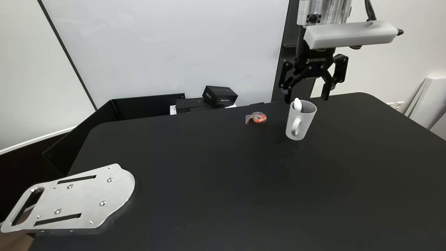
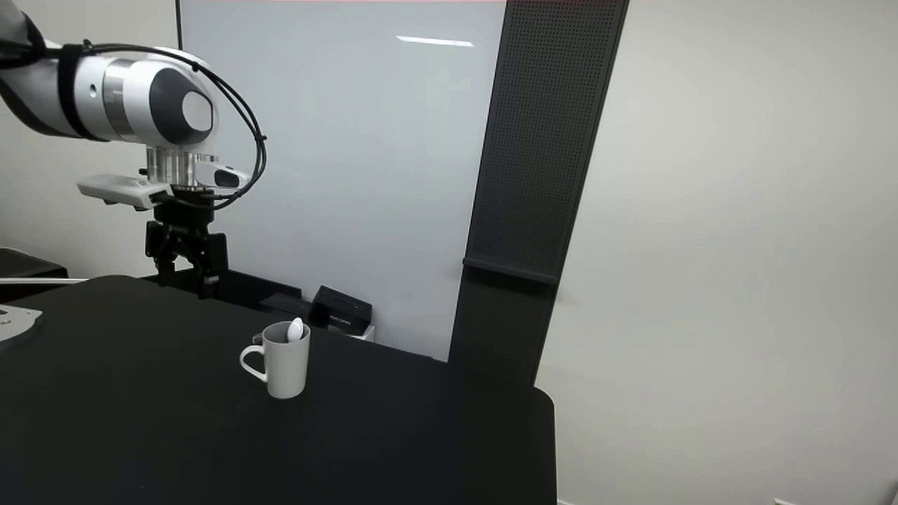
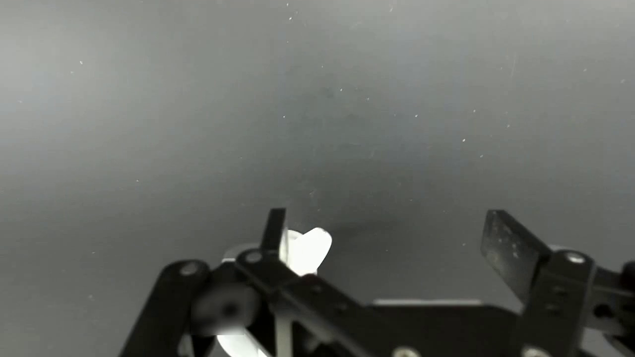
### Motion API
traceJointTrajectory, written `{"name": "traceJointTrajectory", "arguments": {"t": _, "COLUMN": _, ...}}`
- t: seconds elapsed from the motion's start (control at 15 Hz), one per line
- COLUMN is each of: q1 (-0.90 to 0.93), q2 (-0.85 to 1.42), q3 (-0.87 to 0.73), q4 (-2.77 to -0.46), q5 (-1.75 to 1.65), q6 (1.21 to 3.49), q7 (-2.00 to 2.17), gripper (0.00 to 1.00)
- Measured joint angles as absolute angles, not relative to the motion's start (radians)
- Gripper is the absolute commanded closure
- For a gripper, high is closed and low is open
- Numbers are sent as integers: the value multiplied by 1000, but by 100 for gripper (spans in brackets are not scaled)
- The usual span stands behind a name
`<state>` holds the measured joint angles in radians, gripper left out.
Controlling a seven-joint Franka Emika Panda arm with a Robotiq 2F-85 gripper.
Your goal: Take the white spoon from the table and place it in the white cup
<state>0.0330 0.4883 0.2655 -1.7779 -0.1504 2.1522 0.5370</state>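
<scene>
Wrist view showed your end effector (image 3: pixel 386 213) spread wide, holding nothing. The white spoon (image 1: pixel 297 104) leaned bowl-up in the white cup (image 1: pixel 303 120) on the bench (image 1: pixel 216 181); likely light, stiff and slick, it would have suited a gentle pinch on its exposed bowl.

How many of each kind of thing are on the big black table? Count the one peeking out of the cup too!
Cups: 1, the white cup
Spoons: 1, the white spoon in that cup
Tape: 1, what looks like a small tape dispenser
Plates: 1, the metal plate with slots
Total: 4
</scene>
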Motion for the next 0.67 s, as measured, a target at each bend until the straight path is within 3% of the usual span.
{"name": "traceJointTrajectory", "arguments": {"t": 0.33, "q1": 74, "q2": 494, "q3": 195, "q4": -1726, "q5": -12, "q6": 2059, "q7": 281, "gripper": 0}}
{"name": "traceJointTrajectory", "arguments": {"t": 0.67, "q1": 98, "q2": 498, "q3": 163, "q4": -1725, "q5": 22, "q6": 2173, "q7": 189, "gripper": 0}}
